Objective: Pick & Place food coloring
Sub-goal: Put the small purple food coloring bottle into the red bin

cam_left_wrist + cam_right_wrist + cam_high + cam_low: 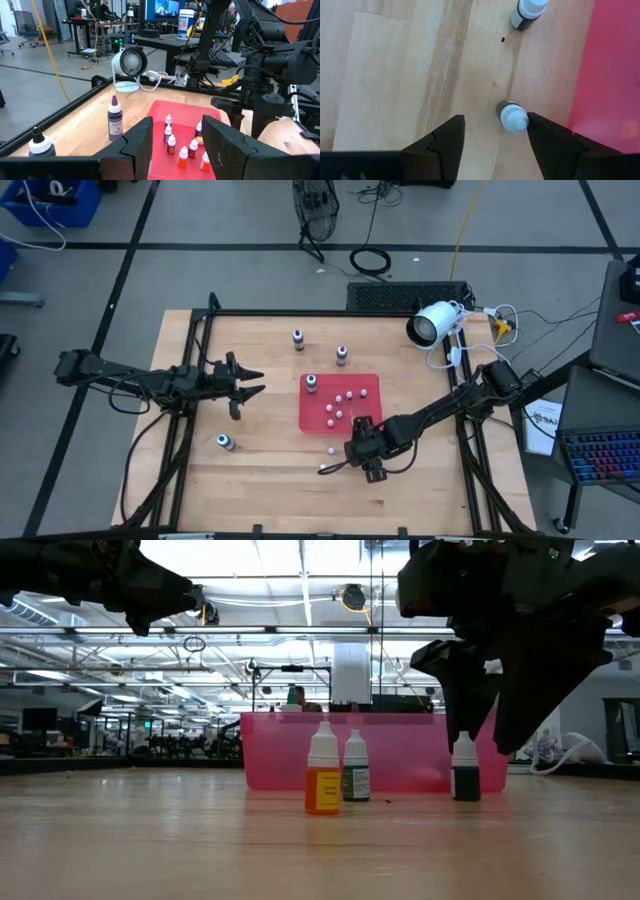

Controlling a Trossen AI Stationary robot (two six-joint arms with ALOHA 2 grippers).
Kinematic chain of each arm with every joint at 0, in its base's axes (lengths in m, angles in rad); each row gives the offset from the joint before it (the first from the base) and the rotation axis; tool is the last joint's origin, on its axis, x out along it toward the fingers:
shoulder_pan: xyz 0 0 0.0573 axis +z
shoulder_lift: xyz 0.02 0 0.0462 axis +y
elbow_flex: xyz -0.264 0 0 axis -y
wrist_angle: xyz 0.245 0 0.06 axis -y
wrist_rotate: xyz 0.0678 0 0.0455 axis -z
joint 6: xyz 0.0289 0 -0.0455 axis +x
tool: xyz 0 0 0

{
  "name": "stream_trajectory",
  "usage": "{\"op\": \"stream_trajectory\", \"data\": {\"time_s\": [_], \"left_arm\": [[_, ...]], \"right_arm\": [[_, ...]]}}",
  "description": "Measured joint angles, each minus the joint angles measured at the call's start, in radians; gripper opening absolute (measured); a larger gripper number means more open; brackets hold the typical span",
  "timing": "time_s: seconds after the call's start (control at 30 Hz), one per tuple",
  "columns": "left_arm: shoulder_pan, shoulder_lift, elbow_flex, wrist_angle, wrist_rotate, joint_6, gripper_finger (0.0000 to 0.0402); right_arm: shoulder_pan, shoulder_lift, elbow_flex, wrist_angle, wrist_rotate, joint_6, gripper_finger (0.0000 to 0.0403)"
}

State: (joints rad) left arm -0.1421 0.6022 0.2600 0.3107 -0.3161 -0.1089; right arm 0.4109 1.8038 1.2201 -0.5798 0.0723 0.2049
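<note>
A tiny food coloring bottle (512, 117) with a white cap stands upright on the wood, just off the red tray's (366, 385) near edge. My right gripper (495, 120) hovers over it, open and pointing steeply down. The bottle sits between the fingers, close to one of them, and no touch shows. The low view shows this dark bottle (465, 772) under the gripper (490, 740). An orange bottle (322, 775) and a green one (355, 770) stand nearby on the table. Several more small bottles stand in the tray (185, 107). My left gripper (255, 383) waits level at the table's left, open and with nothing between its fingers.
Larger dropper bottles stand on the table: two beyond the tray (298, 338) (342, 355), one at its far left corner (311, 384) and one at the near left (225, 442). A white lamp (432, 323) sits at the far right corner. Black rails frame the table.
</note>
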Motion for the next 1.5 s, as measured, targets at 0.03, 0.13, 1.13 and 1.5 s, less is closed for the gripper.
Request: {"op": "stream_trajectory", "data": {"time_s": [0.03,0.13,1.13,1.5], "left_arm": [[0.0,0.0,0.0,0.0,0.0,0.0,0.017],[0.0,0.0,0.0,0.0,0.0,0.0,0.017],[0.0,0.0,0.0,0.0,0.0,0.0,0.017],[0.0,0.0,0.0,0.0,0.0,0.0,0.017]], "right_arm": [[0.002,0.0,0.0,0.0,0.001,0.0,0.02],[0.002,0.0,0.0,0.005,0.003,0.0,0.02],[-0.006,0.044,-0.002,0.045,0.032,-0.024,0.02],[-0.006,0.044,-0.002,0.045,0.032,-0.041,0.02]]}}
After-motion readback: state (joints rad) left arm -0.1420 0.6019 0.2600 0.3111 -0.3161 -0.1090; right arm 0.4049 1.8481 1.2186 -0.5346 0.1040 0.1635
